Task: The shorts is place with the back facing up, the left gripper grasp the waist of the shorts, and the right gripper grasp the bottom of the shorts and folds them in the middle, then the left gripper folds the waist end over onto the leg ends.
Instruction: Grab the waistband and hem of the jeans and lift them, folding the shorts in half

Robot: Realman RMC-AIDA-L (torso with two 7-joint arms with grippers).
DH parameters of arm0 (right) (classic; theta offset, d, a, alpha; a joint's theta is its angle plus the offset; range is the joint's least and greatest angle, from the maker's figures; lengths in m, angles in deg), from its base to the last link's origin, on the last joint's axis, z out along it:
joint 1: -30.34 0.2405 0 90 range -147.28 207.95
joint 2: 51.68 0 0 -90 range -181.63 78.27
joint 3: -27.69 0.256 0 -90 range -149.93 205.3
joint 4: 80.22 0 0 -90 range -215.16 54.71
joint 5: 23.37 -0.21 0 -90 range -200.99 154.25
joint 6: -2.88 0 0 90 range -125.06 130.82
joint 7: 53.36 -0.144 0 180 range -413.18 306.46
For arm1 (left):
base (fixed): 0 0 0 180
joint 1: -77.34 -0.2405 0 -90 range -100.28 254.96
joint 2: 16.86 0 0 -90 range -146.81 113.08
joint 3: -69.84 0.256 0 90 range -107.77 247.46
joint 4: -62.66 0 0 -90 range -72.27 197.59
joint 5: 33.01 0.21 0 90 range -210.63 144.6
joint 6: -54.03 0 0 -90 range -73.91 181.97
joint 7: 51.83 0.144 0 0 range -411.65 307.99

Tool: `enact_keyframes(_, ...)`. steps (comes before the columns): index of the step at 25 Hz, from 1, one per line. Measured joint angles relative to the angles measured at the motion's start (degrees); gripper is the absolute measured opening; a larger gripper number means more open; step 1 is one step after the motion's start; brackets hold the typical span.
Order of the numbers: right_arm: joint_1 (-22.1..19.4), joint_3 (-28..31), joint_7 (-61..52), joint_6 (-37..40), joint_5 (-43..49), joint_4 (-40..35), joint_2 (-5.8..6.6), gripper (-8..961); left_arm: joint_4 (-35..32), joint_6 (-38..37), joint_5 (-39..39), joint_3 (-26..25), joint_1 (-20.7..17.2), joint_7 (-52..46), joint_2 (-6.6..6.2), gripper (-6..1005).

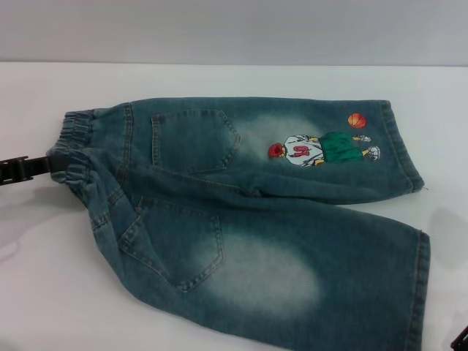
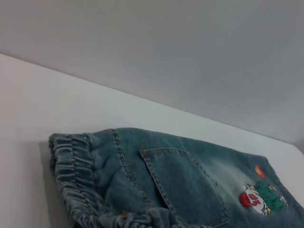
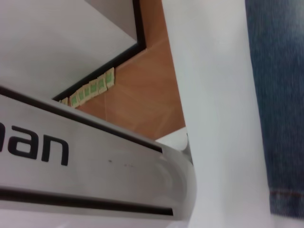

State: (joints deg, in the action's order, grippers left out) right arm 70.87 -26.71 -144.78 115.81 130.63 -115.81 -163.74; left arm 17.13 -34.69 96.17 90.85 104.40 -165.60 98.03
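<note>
shorts (image 1: 248, 219): waist lifted, back up, centre of frame, so both ends are reachable | my left gripper (image 1: 25, 170): left edge, touching the waist (image 1: 73, 146), closed on it | my right gripper (image 1: 461, 338): lower right corner, near the leg hems (image 1: 420, 285), holding nothing, fingers not visible

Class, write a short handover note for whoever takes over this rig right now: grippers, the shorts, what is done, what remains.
Left gripper: black claw at the ruffled elastic waist; closed on it.
Right gripper: just showing beside the near leg hem, not on it.
Faded blue-green denim shorts: on the white table, back pockets up, lifted waist towards the robot's left, hems right.
Done: no fold.
Left: grasp hem, both folds.
</note>
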Motion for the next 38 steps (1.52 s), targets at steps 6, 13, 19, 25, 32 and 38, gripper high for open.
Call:
enact_keyframes(6,-0.3,0.0,-0.1,-1.4,0.8,0.0,0.00,632,0.0,0.0,-0.3,0.0,0.0,-0.2,0.26,47)
enact_keyframes(13,-0.5,0.0,-0.2,-2.9,0.9,0.0,-0.14,632,-0.5,0.0,-0.3,0.0,0.0,-0.7,0.28,47)
enact_keyframes(19,-0.2,0.0,-0.2,-3.8,0.9,0.0,-0.35,632,-0.5,0.0,-0.3,-0.1,0.7,-0.8,0.17,47)
enact_keyframes(25,0.1,-0.6,-0.2,-4.8,1.1,0.0,-0.85,632,-0.5,0.1,-0.3,-0.2,1.1,-1.0,0.08,47)
enact_keyframes(32,0.3,-0.7,-0.2,-5.2,1.1,0.0,-0.91,632,-0.5,0.8,-0.2,0.0,1.7,-1.6,0.06,47)
enact_keyframes(38,0.5,-0.8,-0.2,-5.5,1.2,0.0,-1.29,631,-0.5,1.0,-0.2,0.0,2.1,-1.6,0.05,47)
